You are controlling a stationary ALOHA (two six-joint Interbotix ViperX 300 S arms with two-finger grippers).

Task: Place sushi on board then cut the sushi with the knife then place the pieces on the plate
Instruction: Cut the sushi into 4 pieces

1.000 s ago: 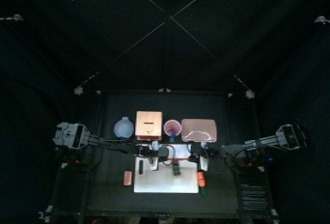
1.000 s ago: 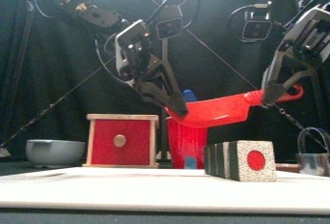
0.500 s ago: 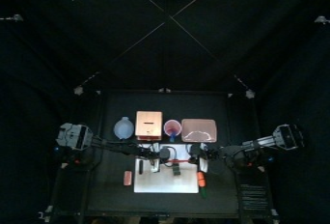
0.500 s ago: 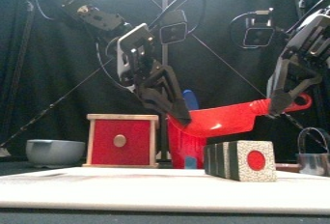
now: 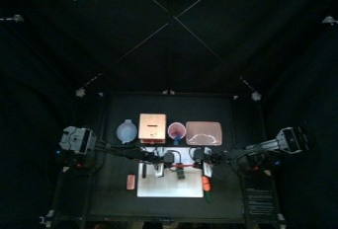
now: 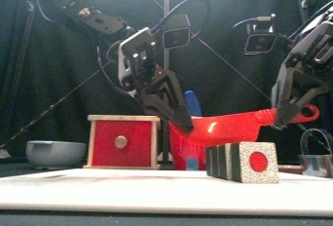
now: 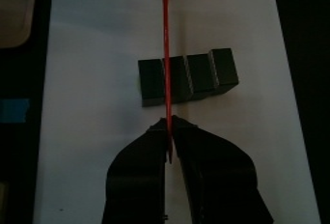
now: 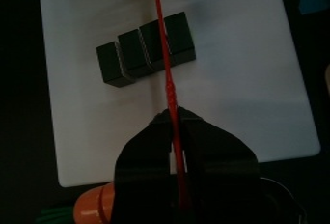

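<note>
Red knife (image 6: 235,125) poised over sushi (image 6: 243,162)
Left fingers (image 7: 139,165) and right fingers (image 8: 145,165) both clamp the 1 knife, stretched above the sushi on the board (image 6: 117,186), lower right of the front view, probably to steady the cut.

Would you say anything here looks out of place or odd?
One oddity: the left gripper and the right gripper both clamp the same red knife, one at each end, over the sushi roll on the white board.

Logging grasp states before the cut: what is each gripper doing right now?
Left gripper: shut on the red knife.
Right gripper: shut on the same red knife, at its other end.
</note>
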